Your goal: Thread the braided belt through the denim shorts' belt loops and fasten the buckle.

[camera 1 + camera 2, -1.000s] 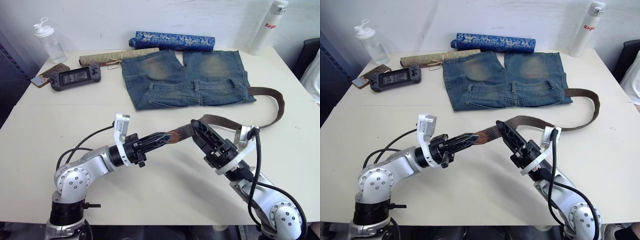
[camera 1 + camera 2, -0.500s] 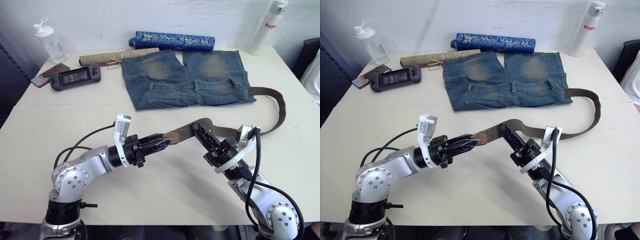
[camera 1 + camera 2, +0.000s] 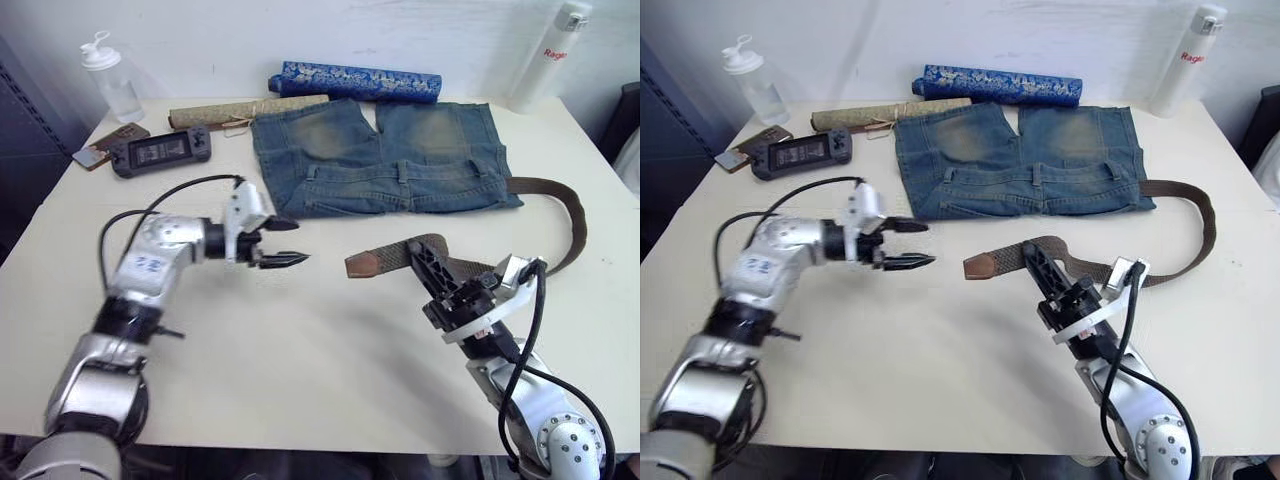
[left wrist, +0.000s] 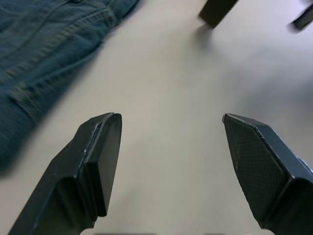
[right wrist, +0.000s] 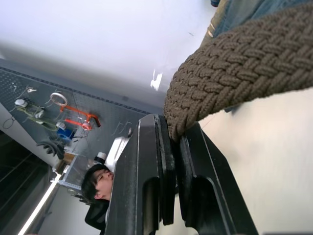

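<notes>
The denim shorts (image 3: 380, 150) lie flat at the back of the table, waistband toward me, with short belt loops (image 3: 405, 172) along it. The braided belt (image 3: 572, 222) runs from the shorts' right waistband corner, curves around on the right and comes back to its reddish-brown tip (image 3: 362, 264) mid-table. My right gripper (image 3: 420, 255) is shut on the belt just behind the tip; the right wrist view shows the braid (image 5: 244, 54) pinched between its fingers (image 5: 164, 147). My left gripper (image 3: 288, 243) hovers open and empty to the left of the tip, near the shorts' left corner (image 4: 39, 44). The buckle is hidden.
At the back lie a blue patterned roll (image 3: 355, 80) and a tan rolled mat (image 3: 245, 110). A handheld console (image 3: 160, 152) and a clear bottle (image 3: 108, 80) sit at back left, a white bottle (image 3: 548, 60) at back right. A person (image 5: 98, 183) shows in the background.
The left gripper let go of the belt tip, opened and swung away left toward the shorts. The right gripper shut on the belt behind the tip. The camera also shifted.
</notes>
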Robot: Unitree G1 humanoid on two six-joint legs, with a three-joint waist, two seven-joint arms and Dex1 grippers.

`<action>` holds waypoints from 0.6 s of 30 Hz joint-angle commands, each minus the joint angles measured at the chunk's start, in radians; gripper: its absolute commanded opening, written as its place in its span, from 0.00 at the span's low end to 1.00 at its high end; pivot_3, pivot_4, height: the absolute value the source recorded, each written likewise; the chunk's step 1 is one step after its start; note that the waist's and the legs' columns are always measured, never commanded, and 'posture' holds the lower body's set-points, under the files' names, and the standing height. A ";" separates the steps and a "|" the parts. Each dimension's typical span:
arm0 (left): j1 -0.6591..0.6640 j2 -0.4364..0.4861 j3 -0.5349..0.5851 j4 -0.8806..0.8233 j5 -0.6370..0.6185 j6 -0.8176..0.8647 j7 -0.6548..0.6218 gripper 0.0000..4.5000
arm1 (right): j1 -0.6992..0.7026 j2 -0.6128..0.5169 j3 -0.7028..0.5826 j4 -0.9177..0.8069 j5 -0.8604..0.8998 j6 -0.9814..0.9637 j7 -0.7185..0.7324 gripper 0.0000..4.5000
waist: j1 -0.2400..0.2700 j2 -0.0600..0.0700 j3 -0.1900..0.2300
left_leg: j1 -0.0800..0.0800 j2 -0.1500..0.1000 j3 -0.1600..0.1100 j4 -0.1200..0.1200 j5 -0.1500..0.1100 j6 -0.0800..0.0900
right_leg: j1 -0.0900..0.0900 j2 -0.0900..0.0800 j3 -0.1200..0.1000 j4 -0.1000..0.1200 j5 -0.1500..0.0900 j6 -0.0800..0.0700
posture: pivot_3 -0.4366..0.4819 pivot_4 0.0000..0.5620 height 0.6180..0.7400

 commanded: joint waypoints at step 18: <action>-0.396 -0.264 -0.267 0.751 0.716 -0.427 0.782 0.24 | 0.000 -0.018 0.024 -0.061 0.017 -0.005 0.036 0.00 | -0.048 -0.004 0.001 | 0.000 -0.004 -0.003 -0.006 0.005 0.005 | -0.001 0.000 0.001 -0.005 0.006 0.014 | 0.48 0.27 0.16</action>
